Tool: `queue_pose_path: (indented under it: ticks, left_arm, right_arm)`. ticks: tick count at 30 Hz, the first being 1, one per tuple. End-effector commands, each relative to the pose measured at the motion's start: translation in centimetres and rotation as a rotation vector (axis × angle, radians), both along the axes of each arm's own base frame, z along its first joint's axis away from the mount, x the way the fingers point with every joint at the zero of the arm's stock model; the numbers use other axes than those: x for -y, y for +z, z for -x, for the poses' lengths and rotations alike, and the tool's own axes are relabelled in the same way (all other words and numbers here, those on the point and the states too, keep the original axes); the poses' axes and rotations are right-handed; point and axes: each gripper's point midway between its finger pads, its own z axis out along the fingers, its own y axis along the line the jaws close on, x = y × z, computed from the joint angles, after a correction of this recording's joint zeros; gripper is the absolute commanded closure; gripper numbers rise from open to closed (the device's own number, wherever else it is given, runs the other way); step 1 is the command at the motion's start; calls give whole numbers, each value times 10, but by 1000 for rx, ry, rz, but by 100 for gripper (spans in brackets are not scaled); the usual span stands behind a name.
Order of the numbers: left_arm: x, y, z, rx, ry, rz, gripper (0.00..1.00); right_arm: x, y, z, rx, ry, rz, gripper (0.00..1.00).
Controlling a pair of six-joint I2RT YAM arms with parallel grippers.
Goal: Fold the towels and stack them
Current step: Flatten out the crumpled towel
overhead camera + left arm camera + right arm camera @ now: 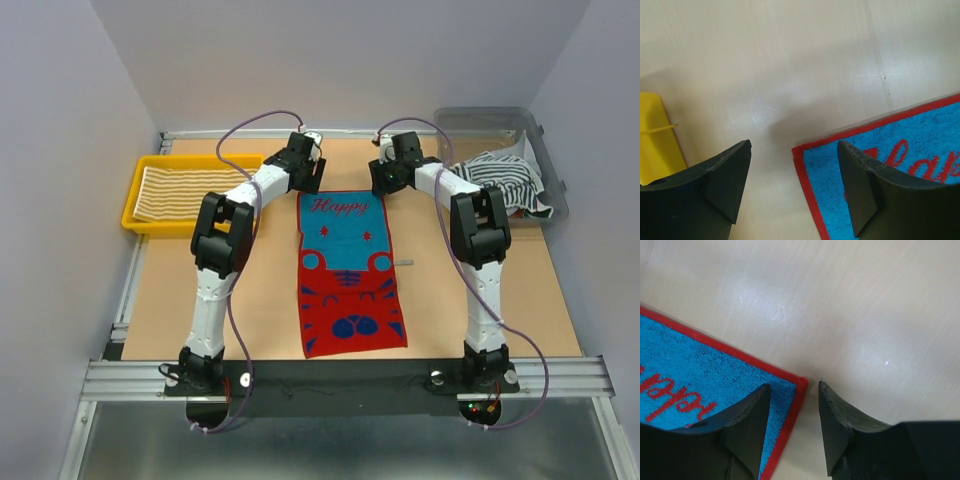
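The red-and-blue patterned terry towel [350, 275] lies flat at the centre of the tan bench [450, 300], its far corners straddled by the left jaws and right jaws, both apart and empty, apparently placed to pinch that edge for folding.

My top cam: high at the near edge, looking down over the table [270, 320]. Wrist cams: close, facing down, each sharing one far corner of the red-blue towel [350, 290] with it.

Red-blue towel [350, 275], frame centre: cloth, rough looped pile, matt; table [270, 310]: pale wood-look board, smooth, faint sheen; tray [132, 205], upper left: yellow plastic, glossy; left gripper fingers [725, 185]: black, matt.
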Motion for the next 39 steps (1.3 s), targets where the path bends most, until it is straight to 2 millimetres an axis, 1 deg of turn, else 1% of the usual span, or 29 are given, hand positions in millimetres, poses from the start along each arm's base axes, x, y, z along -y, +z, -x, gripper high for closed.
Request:
queue_pose_path:
  ticks: [1, 7, 9, 10, 13, 14, 16, 17, 18, 19, 20, 21, 22, 23, 24, 26, 27, 30, 32, 35, 37, 39]
  left_arm:
    - [6, 11, -10, 30, -6, 43, 20]
    - [7, -5, -8, -1, -3, 45, 20]
    - [5, -10, -8, -9, 0, 42, 20]
    - [6, -12, -7, -15, -4, 42, 20]
    - [5, -17, -7, -25, -3, 42, 20]
    - [3, -19, -6, -33, -3, 38, 21]
    - [2, -25, -4, -50, 18, 54, 22]
    - [3, -27, -3, -58, 14, 58, 24]
    - [2, -30, -2, -67, 20, 58, 25]
    - [2, -32, 0, -76, 21, 60, 25]
    - [0, -35, 1, -88, 21, 66, 26]
    - [0, -37, 3, -96, 20, 71, 27]
    - [0, -37, 4, -102, 21, 79, 27]
    - [-2, -36, 4, -105, 28, 90, 27]
    - [-2, -38, 7, -115, 28, 102, 27]
    - [-5, -30, 5, -103, 45, 121, 28]
    - [-1, -27, 6, -107, 27, 157, 28]
    - [-2, -25, 7, -107, 27, 169, 30]
    - [-3, -27, 8, -112, 31, 166, 33]
    - [-6, -37, 12, -137, 37, 154, 37]
    - [-8, -42, 16, -149, 41, 144, 38]
    - [-10, -46, 18, -154, 46, 137, 46]
  right_arm:
    - [-7, 3, -5, 28, 32, 17, 52]
    - [-4, -20, 7, -13, 35, 73, 54]
    - [-6, -26, 11, -23, 41, 92, 55]
    - [-6, -32, 12, -30, 44, 112, 57]
    - [-7, -37, 13, -35, 48, 129, 61]
    - [-7, -40, 14, -43, 47, 130, 64]
    - [-6, -43, 15, -49, 47, 136, 66]
    - [-5, -45, 16, -55, 46, 138, 74]
    - [-5, -46, 16, -55, 46, 142, 78]
    - [-4, -46, 16, -54, 45, 145, 79]
    - [-4, -47, 17, -57, 43, 151, 87]
    - [-2, -48, 18, -59, 43, 155, 90]
    - [-2, -48, 18, -58, 43, 157, 91]
    - [-1, -49, 18, -60, 43, 161, 99]
    - [0, -50, 19, -62, 43, 164, 99]
    - [1, -53, 20, -68, 41, 172, 99]
    - [2, -53, 21, -68, 39, 174, 100]
    - [2, -53, 21, -68, 39, 174, 100]
    - [2, -52, 21, -66, 40, 172, 99]
    - [2, -54, 21, -69, 36, 176, 99]
    - [3, -54, 21, -70, 35, 179, 99]
    - [4, -54, 21, -67, 30, 184, 99]
